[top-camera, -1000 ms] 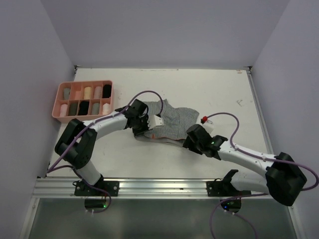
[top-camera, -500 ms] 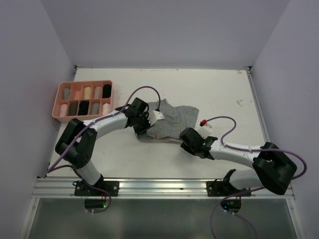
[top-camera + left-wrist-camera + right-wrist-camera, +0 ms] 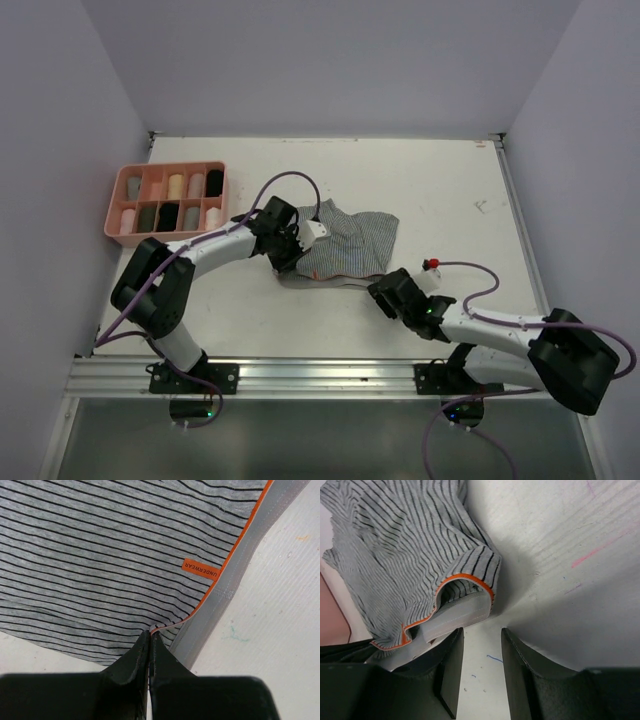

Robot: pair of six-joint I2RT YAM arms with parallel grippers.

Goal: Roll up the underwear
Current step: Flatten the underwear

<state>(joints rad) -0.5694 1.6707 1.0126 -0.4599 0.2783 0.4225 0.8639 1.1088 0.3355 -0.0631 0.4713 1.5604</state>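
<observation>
A grey striped underwear (image 3: pixel 350 240) with orange piping and a pale grey waistband lies crumpled at the table's middle. My left gripper (image 3: pixel 290 262) is at its left near corner. In the left wrist view the left gripper (image 3: pixel 150 633) is shut on the piped edge of the underwear (image 3: pixel 125 555) beside the waistband. My right gripper (image 3: pixel 383 290) sits just short of the garment's right near corner. In the right wrist view the right gripper (image 3: pixel 480 636) stands open over bare table, with the folded waistband (image 3: pixel 460 612) just ahead of its fingertips.
A pink compartment tray (image 3: pixel 222 195) holding several rolled garments stands at the back left. White walls close the table on both sides and at the back. A metal rail (image 3: pixel 320 375) runs along the near edge by the arm bases.
The right gripper has come down a little beside the underwear's near edge, its jaws narrowing. The left gripper has kept its pinch and barely moved.
</observation>
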